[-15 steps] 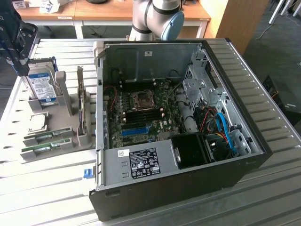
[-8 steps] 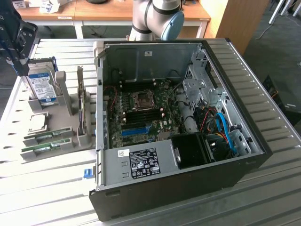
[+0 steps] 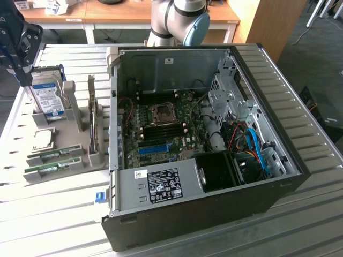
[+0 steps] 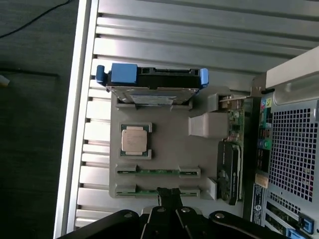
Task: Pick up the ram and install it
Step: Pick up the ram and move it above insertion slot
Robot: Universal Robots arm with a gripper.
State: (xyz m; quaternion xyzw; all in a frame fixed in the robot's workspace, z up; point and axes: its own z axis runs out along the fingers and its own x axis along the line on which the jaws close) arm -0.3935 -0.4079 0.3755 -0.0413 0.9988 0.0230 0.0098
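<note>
Claw [image 4: 169, 190] hangs empty, tips together, above the ram [image 4: 147, 191].

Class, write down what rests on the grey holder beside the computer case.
On the holder: a hard drive, a CPU, a RAM stick, its twin and a graphics card. Slots hide the sticks' lower edges.

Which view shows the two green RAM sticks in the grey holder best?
The wrist view: it looks straight down on both, one stick and its twin, side by side in the holder. The exterior view catches them obliquely, from the side.
</note>
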